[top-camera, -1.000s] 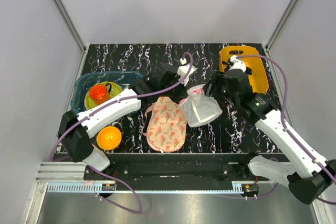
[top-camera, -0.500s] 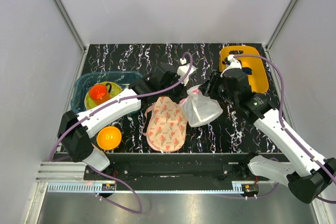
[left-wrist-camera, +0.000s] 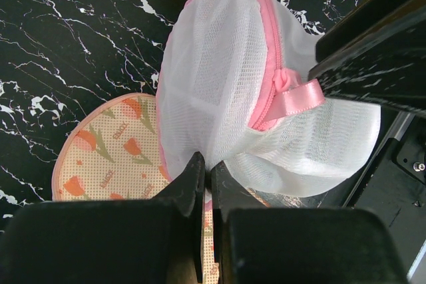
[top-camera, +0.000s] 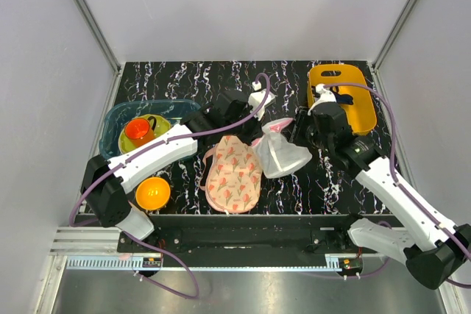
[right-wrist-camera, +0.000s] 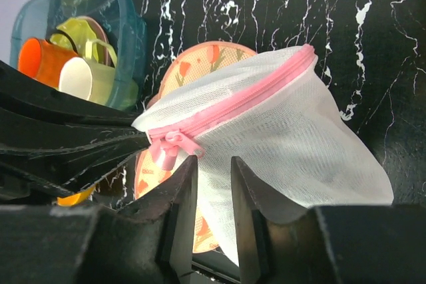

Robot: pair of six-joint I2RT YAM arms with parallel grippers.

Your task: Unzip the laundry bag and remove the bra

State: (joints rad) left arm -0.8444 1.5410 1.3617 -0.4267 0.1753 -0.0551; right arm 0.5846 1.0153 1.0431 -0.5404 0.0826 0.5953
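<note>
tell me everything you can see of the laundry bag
The laundry bag is a white see-through mesh pouch, domed, with pink zipper trim and a pink ribbon pull; the zip looks shut. It stands propped up beside the floral pad. The left fingers pinch its mesh; the right fingers are part open beside the pull.

The laundry bag (top-camera: 280, 154) is white see-through mesh, with a pink zip trim (right-wrist-camera: 246, 98) and a shiny pink ribbon pull (left-wrist-camera: 299, 94). The flat pad (top-camera: 232, 174) is peach, printed with orange tulips and green leaves. The table (top-camera: 184, 79) is black with white marble veins. The tub (top-camera: 118, 117) is teal, the cup (top-camera: 138, 130) orange, the dishes (right-wrist-camera: 83, 31) lime green, the bowl (top-camera: 152, 193) orange, the tray (top-camera: 362, 104) yellow and the cables (top-camera: 394, 126) purple.
</note>
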